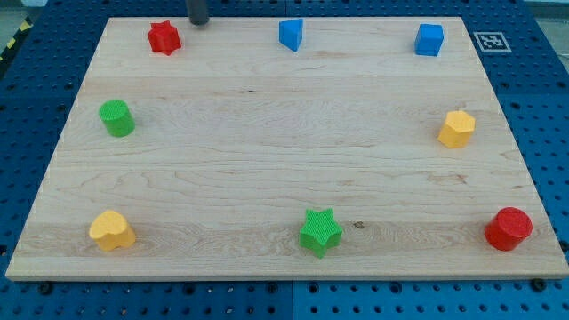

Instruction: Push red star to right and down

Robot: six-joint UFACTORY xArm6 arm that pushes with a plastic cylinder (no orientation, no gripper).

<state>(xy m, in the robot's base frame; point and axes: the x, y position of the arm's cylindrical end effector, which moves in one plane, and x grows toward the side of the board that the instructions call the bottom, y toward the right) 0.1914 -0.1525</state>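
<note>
The red star (164,37) lies near the board's top left corner. My tip (198,22) is at the view's top edge, just right of the red star and slightly above it, with a small gap between them. Only the lowest part of the rod shows.
On the wooden board (284,151): a blue block (291,34) at top middle, a blue cube (428,39) at top right, a green cylinder (116,118) at left, a yellow hexagonal block (456,129) at right, a yellow heart (111,231) at bottom left, a green star (320,232) at bottom middle, a red cylinder (508,228) at bottom right.
</note>
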